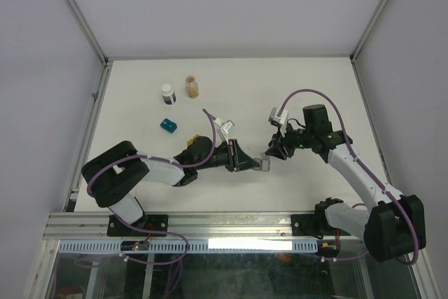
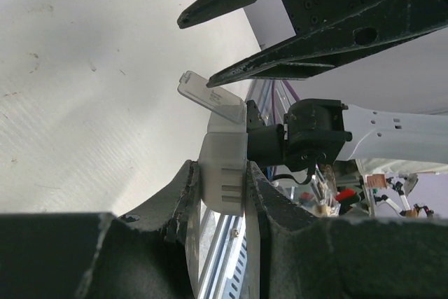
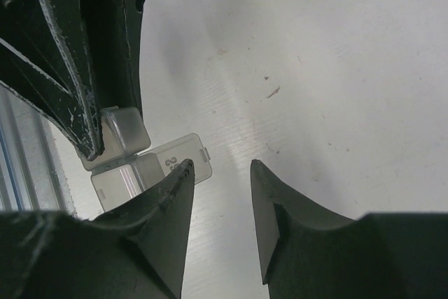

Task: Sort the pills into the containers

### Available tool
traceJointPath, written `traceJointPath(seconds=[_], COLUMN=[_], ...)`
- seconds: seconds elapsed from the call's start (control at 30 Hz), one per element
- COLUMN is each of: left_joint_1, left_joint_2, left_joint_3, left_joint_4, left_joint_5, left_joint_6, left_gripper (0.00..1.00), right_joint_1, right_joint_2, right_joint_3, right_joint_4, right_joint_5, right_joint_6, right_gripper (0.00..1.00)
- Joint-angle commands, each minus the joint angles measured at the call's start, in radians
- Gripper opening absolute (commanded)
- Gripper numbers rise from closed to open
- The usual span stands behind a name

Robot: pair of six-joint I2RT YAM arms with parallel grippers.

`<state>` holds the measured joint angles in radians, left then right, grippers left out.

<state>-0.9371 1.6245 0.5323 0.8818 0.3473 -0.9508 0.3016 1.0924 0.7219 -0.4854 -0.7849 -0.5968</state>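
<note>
My left gripper (image 1: pixel 253 163) is shut on the gray container (image 1: pixel 264 164), a small translucent two-cell box. In the left wrist view the box (image 2: pixel 224 173) sits between my fingers with its lid (image 2: pixel 210 96) flipped open. My right gripper (image 1: pixel 273 152) is open, its tips right beside the box. In the right wrist view (image 3: pixel 220 166) its left finger overlaps the open lid (image 3: pixel 183 153), which is marked 29. The teal container (image 1: pixel 168 125) lies on the table to the left. A small yellow thing (image 1: pixel 191 141) shows behind my left wrist, and I cannot tell what it is.
A white-capped vial with dark contents (image 1: pixel 167 93) and an amber vial of pills (image 1: pixel 192 87) stand at the back left. White walls enclose the table (image 1: pixel 231 89) on three sides. A metal rail (image 1: pixel 210 225) runs along the near edge.
</note>
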Motion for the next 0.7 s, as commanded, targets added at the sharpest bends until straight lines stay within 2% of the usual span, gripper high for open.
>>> traceJointPath(seconds=[0.0, 0.13, 0.3, 0.4, 0.67], left_joint_1=[-0.011, -0.007, 0.017, 0.045, 0.136], left_joint_2=[-0.024, -0.008, 0.033, 0.064, 0.156], left_joint_3=[0.023, 0.018, 0.002, 0.003, 0.035], left_joint_4=[0.043, 0.038, 0.063, 0.068, 0.032], left_joint_5=[0.013, -0.002, 0.012, 0.039, 0.094], left_joint_6=[0.037, 0.060, 0.051, 0.057, 0.073], left_gripper=[0.00, 0.00, 0.00, 0.00, 0.00], right_joint_1=[0.012, -0.004, -0.065, -0.084, -0.103], right_joint_2=[0.009, 0.007, -0.018, -0.049, -0.062], right_joint_3=[0.053, 0.075, 0.112, 0.106, 0.097], right_joint_4=[-0.011, -0.032, -0.074, -0.076, -0.060], right_joint_5=[0.014, -0.023, -0.103, -0.106, -0.055], right_joint_6=[-0.024, -0.012, 0.007, -0.016, -0.020], right_gripper=[0.41, 0.45, 0.65, 0.73, 0.75])
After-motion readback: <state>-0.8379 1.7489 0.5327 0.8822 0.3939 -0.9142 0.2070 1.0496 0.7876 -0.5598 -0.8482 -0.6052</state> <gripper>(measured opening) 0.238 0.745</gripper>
